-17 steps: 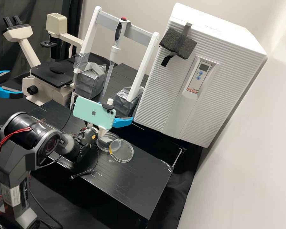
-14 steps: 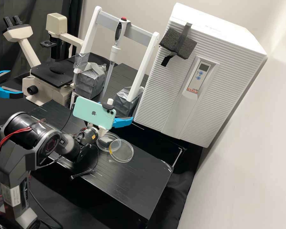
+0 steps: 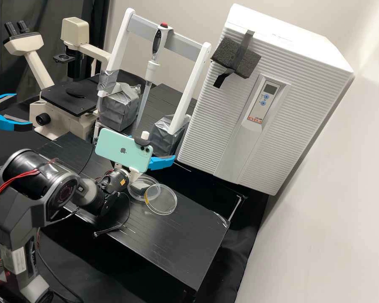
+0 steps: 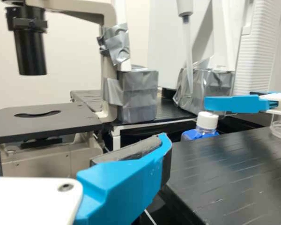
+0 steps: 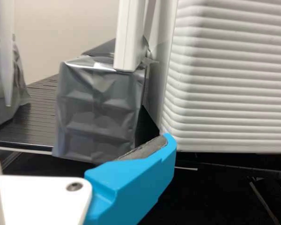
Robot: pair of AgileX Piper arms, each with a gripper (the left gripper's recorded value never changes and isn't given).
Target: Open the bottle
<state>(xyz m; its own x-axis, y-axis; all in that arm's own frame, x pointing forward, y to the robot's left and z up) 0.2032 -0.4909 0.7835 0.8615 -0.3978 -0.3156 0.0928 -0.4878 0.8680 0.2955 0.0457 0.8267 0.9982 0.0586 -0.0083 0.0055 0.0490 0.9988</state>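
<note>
1. Both your grippers are spread: the left gripper [image 3: 22,110] hangs beside the microscope [image 3: 63,101], well apart.
2. Your bottle [image 4: 203,127] stands capped behind the bench [image 3: 177,235] edge, near the right gripper [image 3: 155,148], probably there to grasp it.

The bottle [image 4: 202,129], white-capped and blue-labelled, stands upright, cap on.
</note>
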